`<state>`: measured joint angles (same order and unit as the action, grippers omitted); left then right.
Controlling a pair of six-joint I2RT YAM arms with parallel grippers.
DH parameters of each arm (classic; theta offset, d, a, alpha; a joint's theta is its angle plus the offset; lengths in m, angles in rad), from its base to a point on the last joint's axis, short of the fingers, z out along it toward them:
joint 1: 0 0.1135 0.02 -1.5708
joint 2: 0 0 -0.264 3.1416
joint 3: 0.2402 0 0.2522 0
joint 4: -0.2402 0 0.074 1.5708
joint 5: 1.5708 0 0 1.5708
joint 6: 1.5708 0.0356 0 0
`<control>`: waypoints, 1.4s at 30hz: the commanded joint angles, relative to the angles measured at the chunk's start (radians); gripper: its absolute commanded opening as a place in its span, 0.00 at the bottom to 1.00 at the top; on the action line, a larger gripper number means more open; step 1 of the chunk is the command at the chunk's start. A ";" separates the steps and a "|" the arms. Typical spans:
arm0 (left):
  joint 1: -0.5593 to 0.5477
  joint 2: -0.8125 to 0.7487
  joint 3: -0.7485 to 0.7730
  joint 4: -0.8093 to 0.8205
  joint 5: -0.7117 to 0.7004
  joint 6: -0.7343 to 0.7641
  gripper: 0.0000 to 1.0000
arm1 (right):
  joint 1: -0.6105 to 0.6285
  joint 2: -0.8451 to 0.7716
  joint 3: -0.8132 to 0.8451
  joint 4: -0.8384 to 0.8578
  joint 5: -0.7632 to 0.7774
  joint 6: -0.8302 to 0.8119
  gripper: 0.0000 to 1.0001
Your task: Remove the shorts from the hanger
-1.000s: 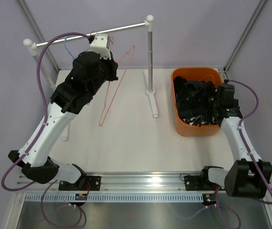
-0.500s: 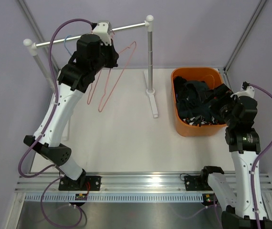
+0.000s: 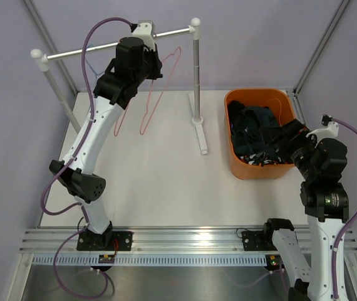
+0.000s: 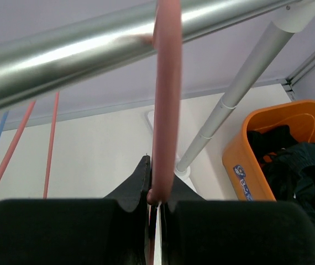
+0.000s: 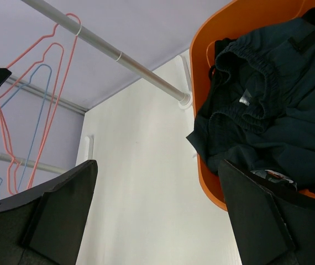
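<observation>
Black shorts point(image 3: 260, 133) lie heaped in the orange bin point(image 3: 233, 157); in the right wrist view the shorts point(image 5: 268, 105) fill the bin point(image 5: 226, 22). No shorts hang on any hanger. My left gripper point(image 3: 143, 36) is high at the rail, shut point(image 4: 158, 200) on the hook of a bare pink hanger point(image 4: 166, 105) that crosses the silver rail point(image 4: 63, 55). That hanger point(image 3: 156, 94) dangles below the rail. My right gripper point(image 3: 291, 139) stands open point(image 5: 157, 165) at the bin's near right rim, nothing between its fingers.
A second pink hanger point(image 3: 122, 113) and a blue hanger point(image 3: 88, 63) hang further left on the rail point(image 3: 91, 51). The rack's right post point(image 3: 196, 81) stands on a foot between the hangers and the bin. Frame posts rise at the table's back corners.
My left arm has moved the pink hanger toward the back of the table. My right arm has drawn back out of the bin, its jaws opening fully.
</observation>
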<state>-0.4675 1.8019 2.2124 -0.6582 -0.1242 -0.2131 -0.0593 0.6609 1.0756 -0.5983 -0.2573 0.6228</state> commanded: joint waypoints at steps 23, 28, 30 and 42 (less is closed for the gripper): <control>0.030 0.059 0.121 0.147 -0.054 -0.020 0.00 | 0.004 -0.018 0.024 -0.038 -0.060 -0.044 1.00; 0.030 0.099 0.127 0.160 -0.055 -0.029 0.00 | 0.004 -0.018 0.024 -0.049 -0.054 -0.055 0.99; 0.030 0.108 0.127 0.160 -0.060 -0.029 0.00 | 0.004 -0.018 0.021 -0.049 -0.054 -0.055 0.99; 0.030 0.093 0.028 0.187 -0.042 -0.034 0.06 | 0.004 -0.029 0.000 -0.051 -0.063 -0.055 1.00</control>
<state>-0.4446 1.9514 2.2757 -0.5468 -0.1631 -0.2371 -0.0589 0.6415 1.0748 -0.6373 -0.2996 0.5827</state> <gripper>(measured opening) 0.064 0.993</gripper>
